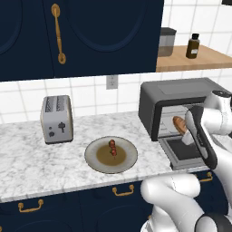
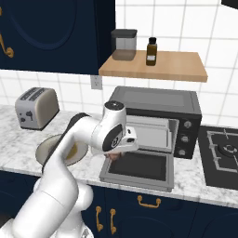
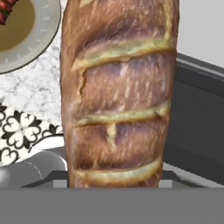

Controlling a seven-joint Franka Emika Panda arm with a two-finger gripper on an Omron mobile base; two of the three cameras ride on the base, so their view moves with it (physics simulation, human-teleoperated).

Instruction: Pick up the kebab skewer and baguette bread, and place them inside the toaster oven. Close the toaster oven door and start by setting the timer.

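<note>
Above the lowered toaster oven door: gripper closed on baguette bread, at the toaster oven mouth. On plate, left: kebab skewer.

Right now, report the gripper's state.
Gripper: closed on the baguette bread, carrying it at the open toaster oven.
</note>
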